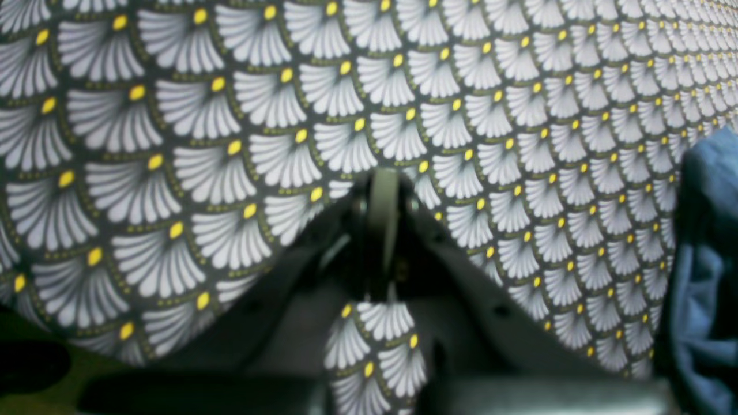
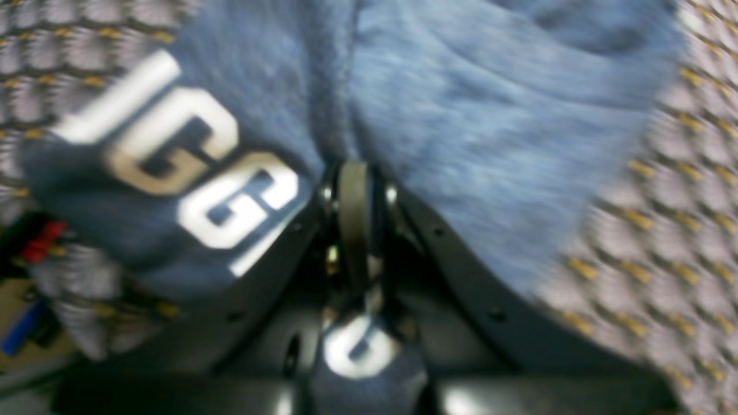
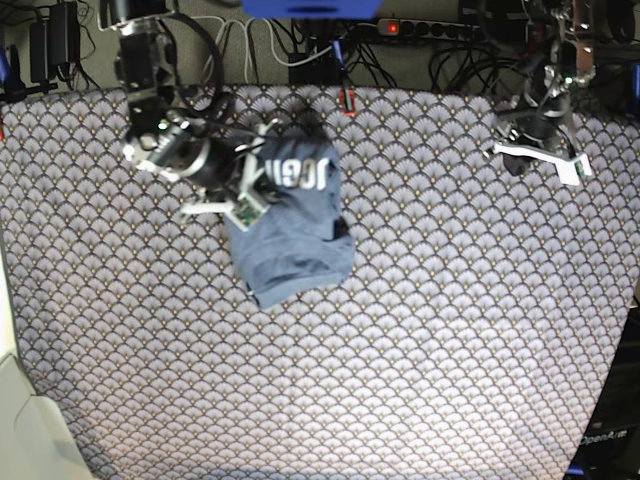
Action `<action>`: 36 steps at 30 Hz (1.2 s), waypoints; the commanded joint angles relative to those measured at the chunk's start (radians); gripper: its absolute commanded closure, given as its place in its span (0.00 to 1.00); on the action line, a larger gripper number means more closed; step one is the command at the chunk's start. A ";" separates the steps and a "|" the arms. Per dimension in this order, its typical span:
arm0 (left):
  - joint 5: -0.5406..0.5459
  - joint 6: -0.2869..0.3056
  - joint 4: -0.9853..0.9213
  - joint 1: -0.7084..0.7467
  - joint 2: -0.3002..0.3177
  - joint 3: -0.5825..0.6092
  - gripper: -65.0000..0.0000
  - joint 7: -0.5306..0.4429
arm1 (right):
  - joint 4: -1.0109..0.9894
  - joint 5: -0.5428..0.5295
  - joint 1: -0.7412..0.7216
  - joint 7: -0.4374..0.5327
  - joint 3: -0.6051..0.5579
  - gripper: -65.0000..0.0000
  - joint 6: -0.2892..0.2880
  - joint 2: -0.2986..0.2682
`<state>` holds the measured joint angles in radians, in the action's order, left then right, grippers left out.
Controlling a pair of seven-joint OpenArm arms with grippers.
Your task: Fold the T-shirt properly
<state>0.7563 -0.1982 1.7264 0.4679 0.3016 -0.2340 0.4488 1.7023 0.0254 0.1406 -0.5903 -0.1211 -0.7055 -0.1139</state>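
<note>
The T-shirt (image 3: 291,228) lay in a folded bundle on the tablecloth (image 3: 420,330), toward the back and on the left side of the base view. Its white letters (image 3: 296,174) showed on the top end of the bundle.

The right gripper (image 3: 258,180) was at that lettered end. In the right wrist view, the right gripper (image 2: 353,190) had its jaws closed tight together, and blue cloth (image 2: 461,115) was bunched right at the tips. A bit of lettered cloth (image 2: 360,349) also showed between the jaws lower down. So it was pinching the T-shirt. The picture was blurry.

The left gripper (image 3: 535,150) was far off on the other side of the table, near the back edge, well apart from the bundle. In the left wrist view, the left gripper (image 1: 383,196) had its jaws pressed shut with nothing between them. Only the patterned cloth lay below it. A blue edge (image 1: 706,259) showed at the right side of that view.
</note>
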 commanded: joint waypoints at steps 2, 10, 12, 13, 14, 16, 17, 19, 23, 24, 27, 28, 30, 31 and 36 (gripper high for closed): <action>0.002 0.007 0.019 0.001 0.011 -0.003 1.00 -0.017 | 0.094 0.000 -0.009 0.011 0.022 0.97 0.007 -0.005; -0.002 0.007 0.019 0.002 0.012 -0.005 1.00 -0.017 | 0.180 0.000 -0.011 0.007 0.039 0.97 0.007 0.003; -0.002 0.009 0.019 0.005 0.012 -0.005 1.00 -0.017 | 0.143 0.000 -0.012 0.014 0.044 0.97 0.007 0.020; -0.002 0.009 0.019 0.005 0.012 -0.005 1.00 -0.017 | 0.121 0.001 -0.026 0.014 0.044 0.97 0.007 0.024; -0.002 0.009 0.019 0.005 0.012 -0.005 1.00 -0.017 | 0.091 0.001 -0.037 0.014 0.045 0.97 0.007 0.023; -0.002 0.009 0.019 0.007 0.012 -0.005 1.00 -0.017 | 0.028 0.001 -0.045 0.014 0.045 0.97 0.007 0.021; -0.002 0.009 0.019 0.007 0.012 -0.005 1.00 -0.017 | 0.005 0.001 -0.046 0.016 0.045 0.97 0.007 0.020; -0.001 0.009 0.019 0.007 0.012 -0.005 1.00 -0.017 | -0.008 0.001 -0.043 0.016 0.045 0.97 0.007 0.006; -0.002 0.009 0.045 0.010 0.012 0.002 1.00 -0.017 | 0.074 0.001 -0.034 0.007 0.057 0.97 0.007 0.000; -0.002 0.009 0.063 0.024 0.012 0.002 1.00 -0.017 | 0.120 0.003 -0.020 0.007 0.082 0.97 0.007 0.000; -0.004 0.009 0.151 0.071 0.014 -0.005 1.00 -0.017 | 0.261 0.003 0.021 0.005 0.162 0.97 0.007 0.007; -0.004 0.009 0.172 0.090 0.015 -0.006 1.00 -0.017 | 0.285 0.003 0.034 0.005 0.182 0.97 0.007 0.007; -0.004 0.009 0.212 0.122 0.015 -0.006 1.00 -0.017 | 0.301 0.003 0.063 0.005 0.229 0.97 0.007 0.007; -0.004 0.009 0.226 0.145 0.015 -0.001 1.00 -0.017 | 0.301 0.003 0.080 0.005 0.263 0.97 0.007 0.006; -0.004 0.009 0.245 0.260 0.015 0.003 1.00 -0.017 | 0.301 -0.002 0.198 0.014 0.430 0.97 0.007 0.007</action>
<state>0.7502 -0.1986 1.9522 0.7216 0.3092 -0.2272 0.4480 1.9850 0.0441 0.3454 -0.6025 0.3073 -0.6987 -0.1013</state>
